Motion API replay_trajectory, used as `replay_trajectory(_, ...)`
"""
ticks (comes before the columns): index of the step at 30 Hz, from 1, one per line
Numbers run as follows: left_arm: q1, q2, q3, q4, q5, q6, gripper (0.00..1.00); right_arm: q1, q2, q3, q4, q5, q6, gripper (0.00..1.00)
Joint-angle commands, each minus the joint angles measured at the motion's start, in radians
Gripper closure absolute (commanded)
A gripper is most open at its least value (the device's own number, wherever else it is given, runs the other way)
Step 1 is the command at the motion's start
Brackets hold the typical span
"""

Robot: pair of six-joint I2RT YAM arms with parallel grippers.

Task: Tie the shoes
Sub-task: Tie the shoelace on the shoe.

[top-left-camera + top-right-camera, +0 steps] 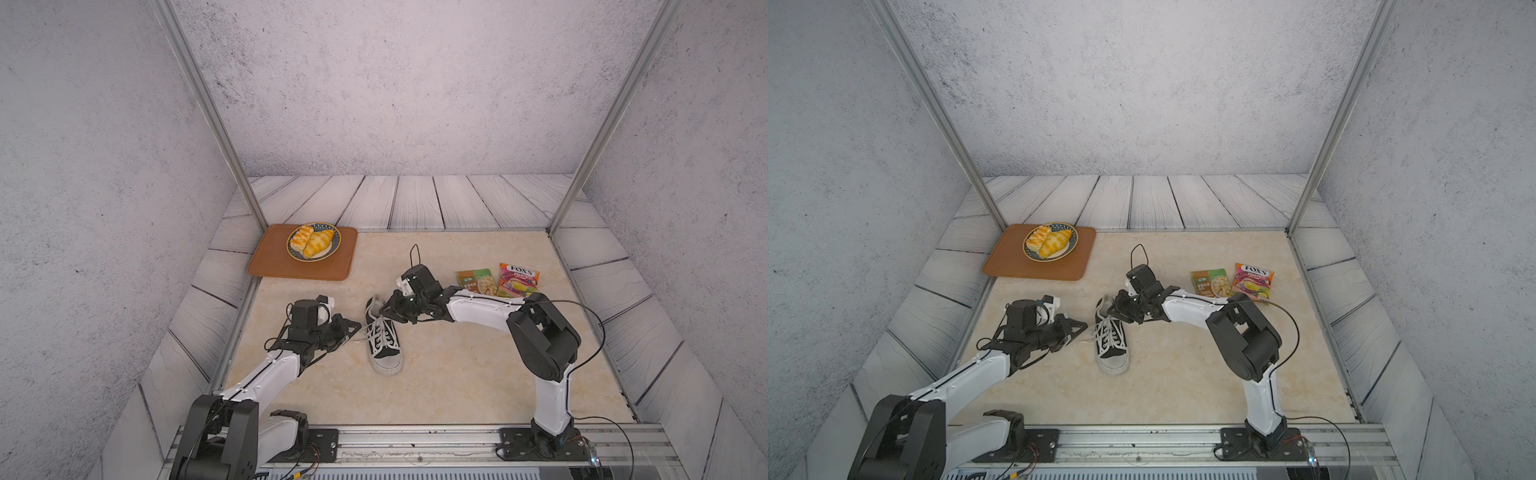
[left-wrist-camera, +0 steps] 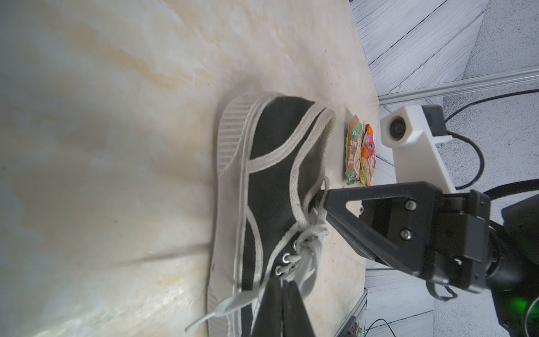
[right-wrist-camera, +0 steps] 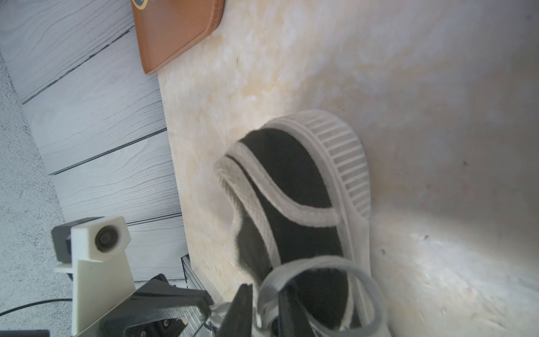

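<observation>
The sneaker [image 1: 384, 347] sits lower centre of frame on the worktop [image 1: 457, 374] — 2 hands at its laces [image 1: 381, 332].
Your left hand [image 1: 354, 328] is clamped tight on the laces left of the sneaker; your right hand [image 1: 387, 309], by the heel collar, shows a narrow gap with a lace loop [image 3: 320, 264] inside — grip unclear.

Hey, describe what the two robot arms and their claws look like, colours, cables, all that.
The left arm and right arm have glossy white shells between bulky black joints. Thin black cables run along them. Each wrist carries a white boxy camera. The left claw and right claw are black, with hollow triangular fingers fixed by silver screws.
</observation>
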Motion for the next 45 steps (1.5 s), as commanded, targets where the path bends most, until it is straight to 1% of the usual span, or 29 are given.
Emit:
replay_trajectory(1, -0.005, -0.006, -0.003, 0.018, 0.008, 0.012, 1.00, 0.002, 0.045, 0.025, -0.026, 0.021, -0.016, 0.81)
replay_trajectory(3, -0.005, -0.007, -0.003, 0.019, 0.009, 0.011, 1.00, 0.001, 0.048, 0.028, -0.028, 0.022, -0.019, 0.83)
replay_trajectory(5, -0.004, -0.008, -0.003, 0.017, 0.010, 0.012, 1.00, 0.001, 0.046, 0.030, -0.028, 0.024, -0.023, 0.88)
replay_trajectory(13, -0.004, -0.011, -0.005, 0.014, 0.006, 0.013, 1.00, -0.001, 0.015, 0.028, -0.053, 0.040, -0.063, 1.00)
replay_trajectory(22, -0.003, -0.048, 0.004, -0.044, -0.028, 0.026, 1.00, -0.004, -0.068, -0.022, -0.052, 0.059, -0.090, 1.00)
replay_trajectory(31, -0.002, -0.064, 0.013, -0.077, -0.038, 0.027, 1.00, -0.018, -0.140, -0.072, -0.033, 0.062, -0.099, 1.00)
replay_trajectory(38, -0.002, -0.091, 0.025, -0.130, -0.056, 0.042, 1.00, -0.028, -0.157, -0.098, -0.006, 0.058, -0.098, 1.00)
replay_trajectory(45, 0.008, -0.120, 0.033, -0.214, -0.106, 0.066, 1.00, -0.054, -0.166, -0.126, 0.015, 0.057, -0.098, 1.00)
